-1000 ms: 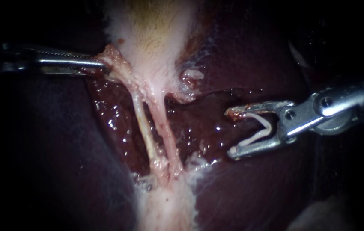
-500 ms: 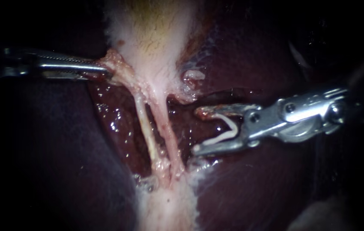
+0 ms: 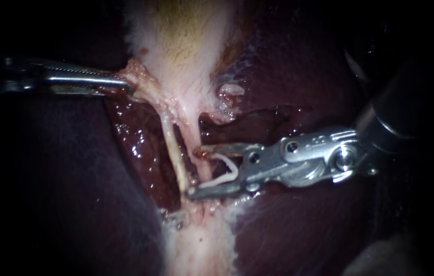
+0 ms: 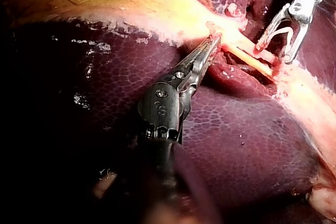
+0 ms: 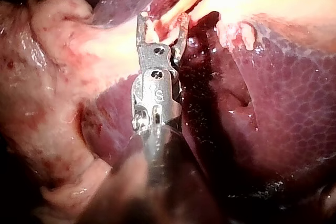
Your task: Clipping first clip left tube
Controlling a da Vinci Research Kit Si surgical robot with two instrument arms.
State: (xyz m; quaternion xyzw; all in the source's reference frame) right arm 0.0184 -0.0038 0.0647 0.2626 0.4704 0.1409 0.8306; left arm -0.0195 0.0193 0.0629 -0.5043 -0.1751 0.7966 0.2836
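Two tubes run down from the pale gallbladder (image 3: 181,46): a thin pale left tube (image 3: 172,148) and a pinker right tube (image 3: 192,134). My right instrument (image 3: 194,172) holds a white clip (image 3: 223,174) in jaws that stand wide apart. The right tube passes between those jaws, and the lower tip reaches the foot of the left tube. In the right wrist view the same jaws (image 5: 161,20) straddle a pale tube (image 5: 181,3). My left instrument (image 3: 124,83) is shut on a flap of tissue at the gallbladder's edge and holds it leftward; the left wrist view also shows this grip (image 4: 212,43).
Dark wet liver (image 3: 304,71) lies on both sides of the tubes. A whitish band of tissue (image 3: 199,245) continues below where the tubes join. A small pale nub (image 3: 228,91) sits right of the gallbladder's neck.
My right instrument has moved left and slightly down with the clip, from off to the tubes' right until its jaws straddle the right tube. The left instrument has held still.
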